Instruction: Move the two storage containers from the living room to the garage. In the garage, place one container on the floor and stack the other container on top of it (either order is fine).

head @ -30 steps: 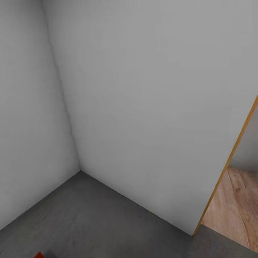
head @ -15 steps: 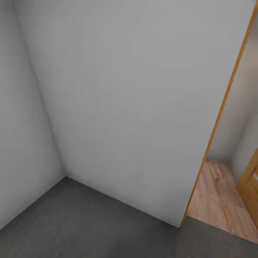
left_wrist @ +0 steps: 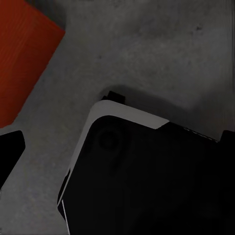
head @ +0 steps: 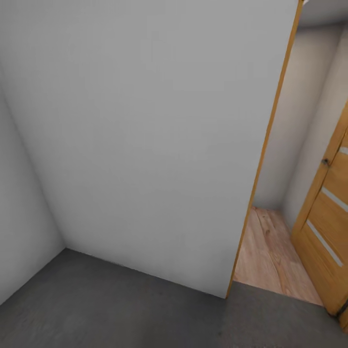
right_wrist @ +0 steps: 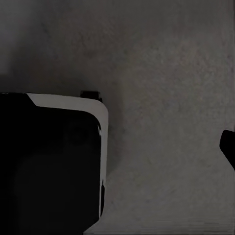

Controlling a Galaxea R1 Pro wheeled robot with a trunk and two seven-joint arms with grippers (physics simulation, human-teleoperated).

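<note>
My left pincer's fingertip (left_wrist: 11,147) hangs over the concrete floor (left_wrist: 161,54); whether either pincer is spread, I cannot tell. An orange-red storage container (left_wrist: 22,54) sits on that floor beside my base (left_wrist: 147,171). Farther off, a white wall (head: 145,135), then a wood-plank floor (head: 270,256) and wooden door (head: 328,217)

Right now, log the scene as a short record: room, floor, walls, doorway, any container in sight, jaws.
room: garage corner, by an open doorway
floor: dark grey concrete
walls: plain white, meeting in a corner at the head view's left
doorway: wood frame; light wood planks beyond, with a wooden panel door
container: one orange-red bin on the concrete, seen by the left wrist camera
robot base: dark body with a white edge below both wrist cameras
jaws: state cannot be told
</note>
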